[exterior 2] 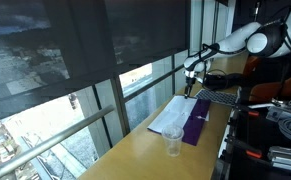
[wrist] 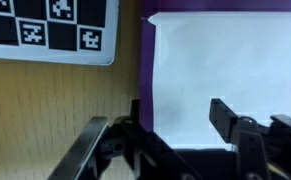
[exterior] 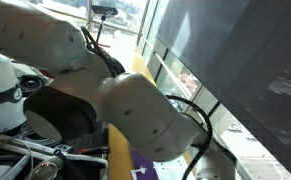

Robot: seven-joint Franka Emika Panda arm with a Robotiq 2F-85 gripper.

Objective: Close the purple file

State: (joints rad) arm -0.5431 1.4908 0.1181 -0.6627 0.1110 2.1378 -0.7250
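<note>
The fingers [wrist: 223, 118] stand apart at the bottom of the wrist view, with a clear gap between them and nothing clamped. The left edge of the purple file [wrist: 148, 70] and its white page [wrist: 230, 60] lie under that gap; whether the tips touch it I cannot tell. This view shows the checkered marker sheet [wrist: 50, 30], at upper left on the wooden counter [wrist: 55, 100].

In an exterior view the purple file [exterior 2: 197, 125] lies open at centre frame. A clear cup [exterior 2: 173, 143] stands near its lower end and the gripper [exterior 2: 189, 85] hangs over its upper end. In an exterior view the arm [exterior: 135, 110] fills the frame, leaving only a purple corner at the bottom edge.
</note>
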